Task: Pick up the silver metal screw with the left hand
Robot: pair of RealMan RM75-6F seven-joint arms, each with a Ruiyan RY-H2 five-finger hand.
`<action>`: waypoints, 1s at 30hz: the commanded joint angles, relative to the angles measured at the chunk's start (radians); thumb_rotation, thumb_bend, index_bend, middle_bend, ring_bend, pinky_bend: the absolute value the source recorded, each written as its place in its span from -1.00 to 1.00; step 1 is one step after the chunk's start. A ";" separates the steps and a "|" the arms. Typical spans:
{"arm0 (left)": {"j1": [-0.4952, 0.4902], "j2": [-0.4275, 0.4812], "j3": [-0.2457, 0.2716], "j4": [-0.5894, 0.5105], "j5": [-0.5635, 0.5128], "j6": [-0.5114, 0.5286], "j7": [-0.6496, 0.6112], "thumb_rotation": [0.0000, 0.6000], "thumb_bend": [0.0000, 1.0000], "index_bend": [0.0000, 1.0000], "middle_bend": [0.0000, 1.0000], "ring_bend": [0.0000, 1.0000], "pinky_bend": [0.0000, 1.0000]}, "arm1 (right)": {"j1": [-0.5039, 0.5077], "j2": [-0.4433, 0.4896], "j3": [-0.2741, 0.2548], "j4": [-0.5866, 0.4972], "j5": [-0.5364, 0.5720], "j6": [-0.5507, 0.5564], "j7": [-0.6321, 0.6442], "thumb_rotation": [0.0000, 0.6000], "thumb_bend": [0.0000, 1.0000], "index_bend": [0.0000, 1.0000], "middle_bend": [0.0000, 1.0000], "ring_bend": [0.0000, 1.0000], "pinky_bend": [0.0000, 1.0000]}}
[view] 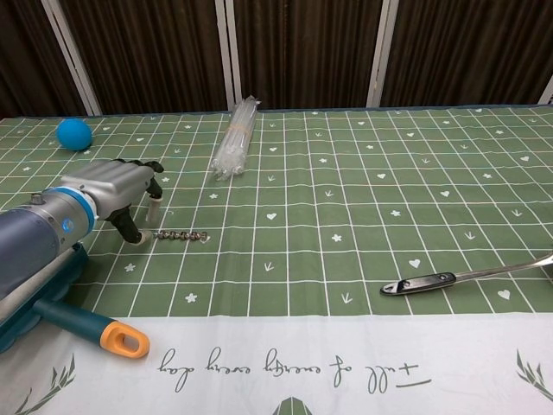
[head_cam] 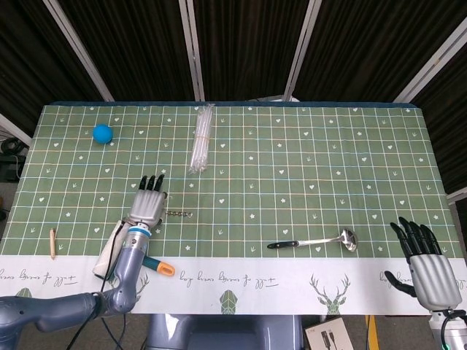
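The left hand (view: pixel 121 186) is being held low over the table (head_cam: pixel 306 182) near its left front edge, fingers apart, nothing being gripped. The screw (view: pixel 180 234) is lying on the cloth just beside its thumb. The right hand (head_cam: pixel 427 266) is being kept open over the right front corner.

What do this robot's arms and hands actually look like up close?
The left robot hand has a silver-grey metal back, black fingers with pale tips, and a bright blue ring at the wrist. Its forearm is a smooth blue-grey tube, with a black cable alongside in the head view. The right robot hand matches: silver back, black fingers.
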 commanded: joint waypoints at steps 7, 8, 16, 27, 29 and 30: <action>-0.009 -0.019 0.012 0.017 -0.004 0.006 -0.001 1.00 -0.41 0.07 -1.00 -1.00 -1.00 | -0.001 -0.002 0.003 0.000 -0.001 0.006 0.003 1.00 -0.82 -0.93 -1.00 -1.00 -0.89; -0.010 -0.020 0.013 0.018 -0.005 0.006 -0.001 1.00 -0.41 0.07 -1.00 -1.00 -1.00 | -0.001 -0.002 0.003 0.000 0.000 0.006 0.003 1.00 -0.82 -0.93 -1.00 -1.00 -0.89; -0.021 -0.038 0.007 0.044 -0.020 0.000 -0.005 1.00 -0.41 0.07 -1.00 -1.00 -1.00 | -0.002 -0.001 0.003 -0.003 0.002 0.005 0.006 1.00 -0.82 -0.93 -1.00 -1.00 -0.89; -0.033 -0.053 0.006 0.063 -0.043 -0.003 0.007 1.00 -0.36 0.09 -1.00 -1.00 -1.00 | -0.002 0.002 0.002 -0.006 -0.003 0.008 0.014 1.00 -0.82 -0.93 -1.00 -1.00 -0.89; -0.034 -0.052 0.013 0.061 -0.037 0.000 0.011 1.00 -0.30 0.10 -1.00 -1.00 -1.00 | -0.002 0.001 0.003 -0.007 -0.002 0.010 0.017 1.00 -0.82 -0.93 -1.00 -1.00 -0.89; -0.034 -0.052 0.015 0.060 -0.036 0.002 0.012 1.00 -0.26 0.11 -1.00 -1.00 -1.00 | -0.002 0.001 0.003 -0.007 -0.002 0.010 0.018 1.00 -0.82 -0.93 -1.00 -1.00 -0.89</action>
